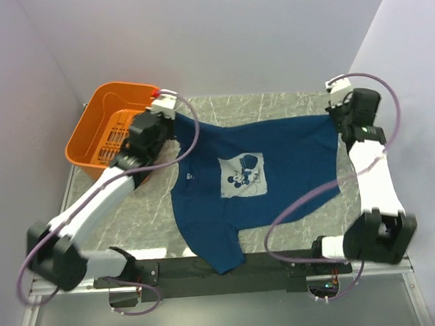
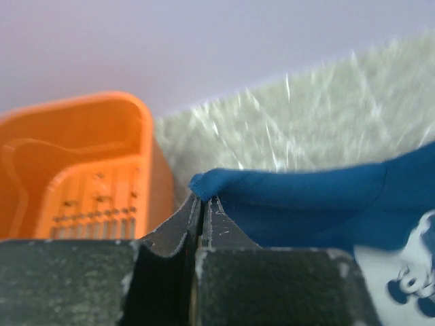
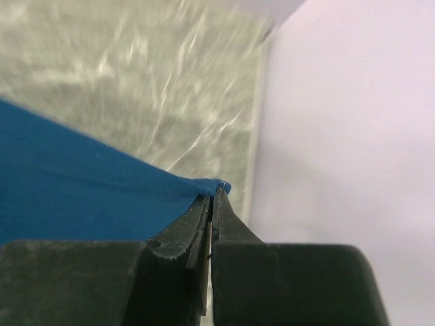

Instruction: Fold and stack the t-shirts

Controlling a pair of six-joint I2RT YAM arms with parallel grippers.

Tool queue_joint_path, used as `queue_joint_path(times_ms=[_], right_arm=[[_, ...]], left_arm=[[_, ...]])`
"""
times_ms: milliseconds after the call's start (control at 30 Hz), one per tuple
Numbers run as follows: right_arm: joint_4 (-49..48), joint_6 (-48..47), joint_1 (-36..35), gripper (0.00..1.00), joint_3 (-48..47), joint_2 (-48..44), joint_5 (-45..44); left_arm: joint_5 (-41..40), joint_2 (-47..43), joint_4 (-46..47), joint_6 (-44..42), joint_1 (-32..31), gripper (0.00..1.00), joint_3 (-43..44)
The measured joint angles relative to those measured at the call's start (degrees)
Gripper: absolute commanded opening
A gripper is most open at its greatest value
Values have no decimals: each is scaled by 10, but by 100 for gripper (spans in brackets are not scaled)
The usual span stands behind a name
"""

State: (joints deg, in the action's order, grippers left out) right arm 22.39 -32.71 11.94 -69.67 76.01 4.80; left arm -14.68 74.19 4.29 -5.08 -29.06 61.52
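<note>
A navy-blue t-shirt (image 1: 275, 156) with a pale mouse print (image 1: 243, 174) is stretched over the marbled table, print up. My left gripper (image 1: 173, 118) is shut on its far left corner, seen as a blue fold in the left wrist view (image 2: 204, 182). My right gripper (image 1: 337, 114) is shut on its far right corner, seen in the right wrist view (image 3: 216, 187). The cloth between them is taut and lifted. The near end of the shirt (image 1: 219, 254) hangs toward the table's front edge.
An orange plastic basket (image 1: 99, 136) stands at the far left corner, just left of my left gripper; it also shows in the left wrist view (image 2: 75, 170). Pale walls close the table at the back and both sides. The right wall (image 3: 353, 136) is close to my right gripper.
</note>
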Motion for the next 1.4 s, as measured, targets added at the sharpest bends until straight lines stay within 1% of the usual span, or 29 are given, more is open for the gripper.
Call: queue_joint_path(times_ms=[167, 267, 367, 533, 600, 667, 733, 800, 967, 1133, 1300, 1400], right_arm=[[28, -19, 19, 0, -21, -161, 35], [52, -25, 44, 0, -90, -230, 58], [66, -26, 58, 0, -172, -275, 75], [92, -23, 61, 0, -293, -333, 89], [93, -23, 61, 0, -325, -344, 90], [90, -23, 61, 0, -339, -350, 90], [85, -23, 61, 0, -329, -352, 90], [77, -23, 61, 0, -292, -352, 88], [61, -25, 61, 0, -147, -327, 80], [-9, -27, 65, 0, 37, -270, 69], [-87, -17, 67, 0, 169, -158, 83], [-135, -1, 67, 0, 195, -65, 99]], left_arm=[[-7, -166, 18, 10, 0, 0, -14], [-3, -266, 52, 23, 0, 1, -12], [14, -333, 72, 37, 0, 1, 7], [41, -364, 91, 62, 0, 1, 64], [43, -362, 93, 63, 0, 1, 83], [41, -351, 91, 62, 0, 1, 104], [38, -325, 89, 56, 0, 1, 130], [33, -291, 89, 50, 0, 1, 151], [29, -166, 89, 45, 0, 1, 163], [53, -2, 80, 69, 0, 1, 162], [68, 175, 73, 91, 0, 1, 165], [62, 278, 61, 98, 0, 0, 196]])
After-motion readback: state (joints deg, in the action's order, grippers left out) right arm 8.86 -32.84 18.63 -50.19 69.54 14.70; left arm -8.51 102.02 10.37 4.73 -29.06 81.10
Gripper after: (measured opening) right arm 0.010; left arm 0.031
